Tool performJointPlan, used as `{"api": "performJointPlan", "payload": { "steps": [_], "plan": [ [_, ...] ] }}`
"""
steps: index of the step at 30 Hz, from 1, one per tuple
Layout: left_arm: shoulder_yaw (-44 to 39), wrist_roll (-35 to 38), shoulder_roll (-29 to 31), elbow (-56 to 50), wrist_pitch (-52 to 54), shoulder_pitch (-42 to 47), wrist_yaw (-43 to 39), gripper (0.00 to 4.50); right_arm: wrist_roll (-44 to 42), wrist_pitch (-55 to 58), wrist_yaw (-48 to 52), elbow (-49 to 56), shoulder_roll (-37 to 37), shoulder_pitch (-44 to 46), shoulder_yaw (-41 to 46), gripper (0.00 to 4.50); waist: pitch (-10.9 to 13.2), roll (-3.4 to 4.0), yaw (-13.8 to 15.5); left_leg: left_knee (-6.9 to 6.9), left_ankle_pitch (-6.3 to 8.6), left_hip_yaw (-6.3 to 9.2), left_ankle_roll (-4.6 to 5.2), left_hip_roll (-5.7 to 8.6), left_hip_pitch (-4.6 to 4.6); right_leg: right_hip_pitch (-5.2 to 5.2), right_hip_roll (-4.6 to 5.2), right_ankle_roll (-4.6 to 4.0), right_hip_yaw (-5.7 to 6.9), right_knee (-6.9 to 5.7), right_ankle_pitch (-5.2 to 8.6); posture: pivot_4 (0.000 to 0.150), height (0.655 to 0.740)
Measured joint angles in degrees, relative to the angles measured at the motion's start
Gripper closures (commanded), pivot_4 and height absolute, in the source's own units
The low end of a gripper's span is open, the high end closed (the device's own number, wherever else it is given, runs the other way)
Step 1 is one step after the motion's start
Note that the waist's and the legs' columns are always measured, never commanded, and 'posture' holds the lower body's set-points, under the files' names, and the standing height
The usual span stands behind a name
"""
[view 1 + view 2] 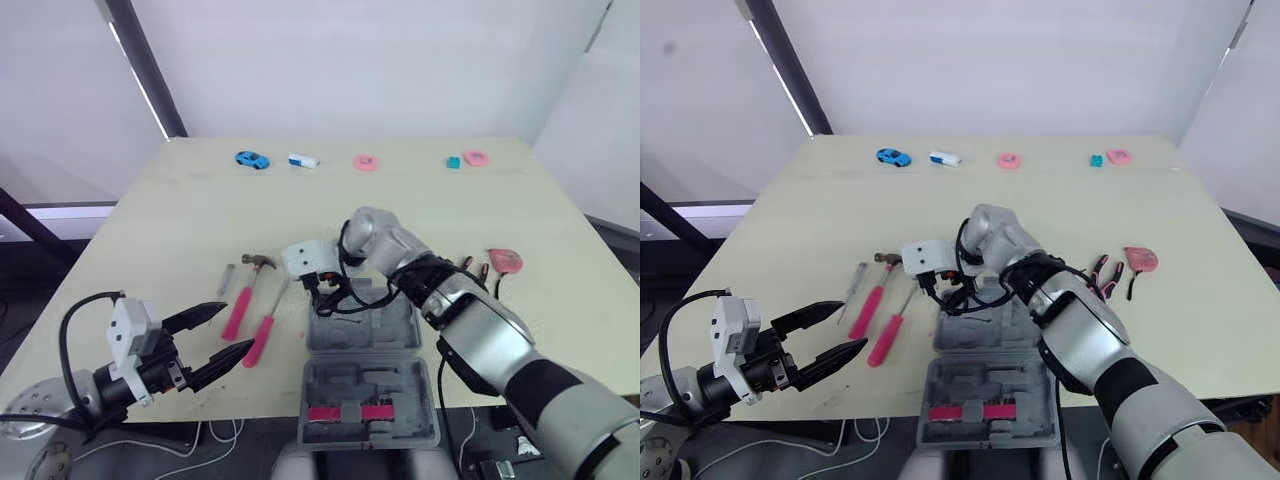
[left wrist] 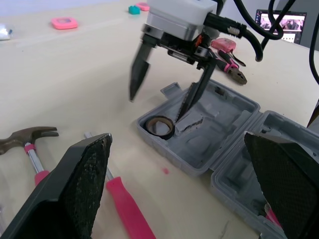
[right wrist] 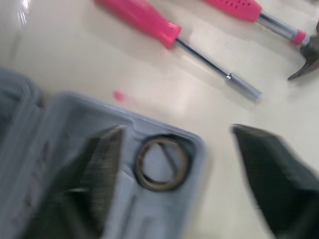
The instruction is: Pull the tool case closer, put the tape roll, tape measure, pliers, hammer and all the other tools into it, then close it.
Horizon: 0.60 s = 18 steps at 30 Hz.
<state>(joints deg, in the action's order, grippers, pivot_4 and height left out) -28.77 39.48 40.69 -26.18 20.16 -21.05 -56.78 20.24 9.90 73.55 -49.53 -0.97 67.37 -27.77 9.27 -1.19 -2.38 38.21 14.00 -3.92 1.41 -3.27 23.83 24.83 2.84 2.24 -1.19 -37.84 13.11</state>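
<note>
On the table point(image 1: 150, 230), far side: blue toy car point(image 1: 252, 160), possibly an eraser point(image 1: 303, 160), pink disc point(image 1: 366, 162).

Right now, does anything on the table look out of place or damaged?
Nothing looks spilled or broken. The tape roll lies in a corner recess of the open tool case. One oddity: the open right hand straddles the case wall, one finger inside, one outside.

No readable text, labels or numbers

Robot test lab, plain pale table point(image 1: 420, 210), white wall point(image 1: 350, 60), computer monitor point(image 2: 280, 21), loose cables point(image 1: 215, 432) underneath
</note>
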Motion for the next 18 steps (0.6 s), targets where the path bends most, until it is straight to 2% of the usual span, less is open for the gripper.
{"api": "performJointPlan", "payload": {
  "steps": [1,8,14,18],
  "plan": [
    [0.0,0.0,0.0,0.1,-0.2,0.1,-0.1,0.00,-0.6,1.2,-0.5,1.4,0.5,-1.5,0.6,2.53,0.0,0.00,-0.1,0.00,0.00,-0.02,0.00,0.00,0.00,0.00,0.00,0.00,-0.01,0.00,0.00,0.150,0.7395],
    [0.1,-0.1,0.3,2.2,-0.6,1.1,-1.1,0.00,-6.3,6.9,-8.3,11.1,1.4,-11.4,6.4,2.53,0.0,0.00,-0.2,0.00,0.00,-0.01,0.00,0.00,-0.01,0.01,-0.04,0.01,-0.01,-0.03,0.00,0.150,0.7395],
    [0.1,-0.1,0.9,2.7,-0.5,2.3,-1.7,0.00,-10.3,6.3,-15.3,11.8,1.0,-17.5,9.7,2.53,0.0,-0.03,-0.1,0.00,0.00,-0.03,0.01,0.00,-0.02,-0.01,-0.03,0.01,-0.03,-0.02,-0.01,0.150,0.7395],
    [0.1,-0.1,1.1,2.8,-0.5,2.6,-2.0,0.00,-11.6,4.8,-15.8,10.1,1.6,-19.6,9.6,2.53,0.0,-0.03,-0.2,0.01,-0.01,-0.03,0.01,0.00,-0.03,-0.01,-0.05,0.02,-0.04,-0.02,-0.01,0.150,0.7395]
  ]
}}
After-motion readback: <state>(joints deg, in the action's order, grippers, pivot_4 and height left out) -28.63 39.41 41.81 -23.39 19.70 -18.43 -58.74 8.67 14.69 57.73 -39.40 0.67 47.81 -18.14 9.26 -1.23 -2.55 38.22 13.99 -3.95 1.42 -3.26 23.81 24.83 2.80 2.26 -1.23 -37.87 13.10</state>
